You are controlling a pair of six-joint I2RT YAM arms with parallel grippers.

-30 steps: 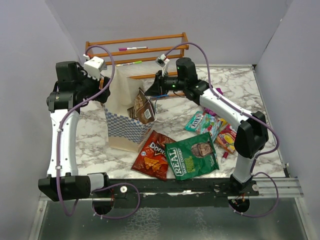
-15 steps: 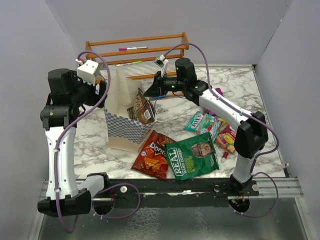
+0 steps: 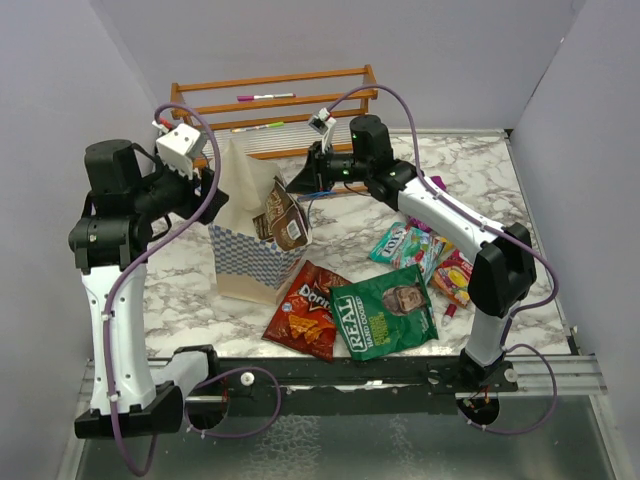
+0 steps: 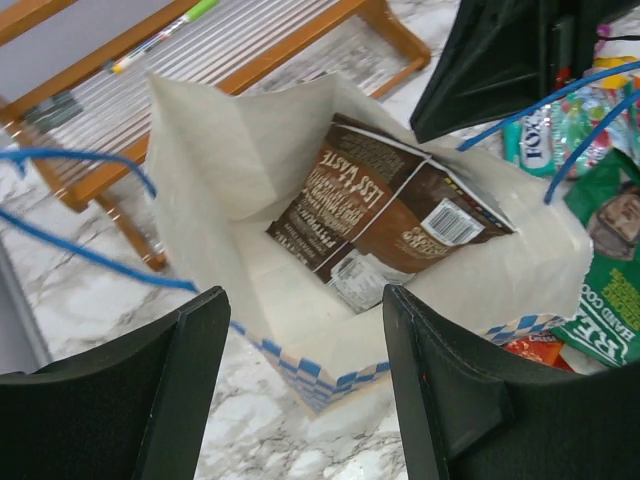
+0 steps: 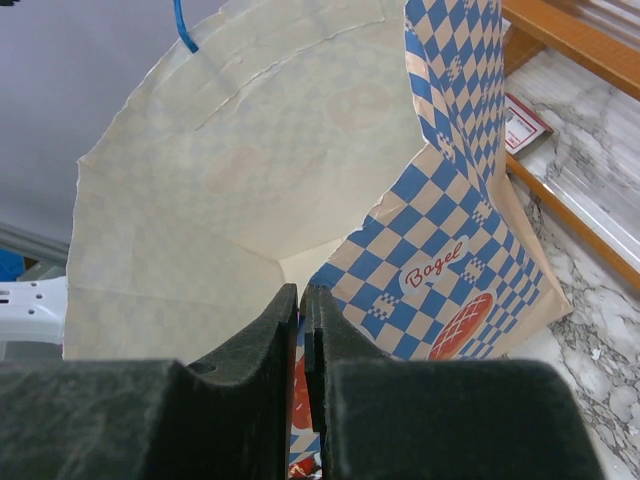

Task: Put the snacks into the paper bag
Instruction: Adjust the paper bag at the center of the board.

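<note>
Moved up with the left arm (image 3: 110, 260) since a second ago. Narrowed the left gripper (image 4: 305, 295) a little, yet left it open and holding nothing, above the bag's mouth. Pinches the bag's right rim with the closed right gripper (image 5: 300, 292). Lying flat at front-right of the bag: green packet (image 3: 385, 318), touching Doritos (image 3: 305, 310). Tilted inside the bag: brown packet (image 4: 370, 215). Further right of the bag: small candy packs (image 3: 425, 255).

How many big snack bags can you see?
3: red Doritos bag and green REAL bag on the table, brown bag inside the paper bag. More may hide beneath it.
</note>
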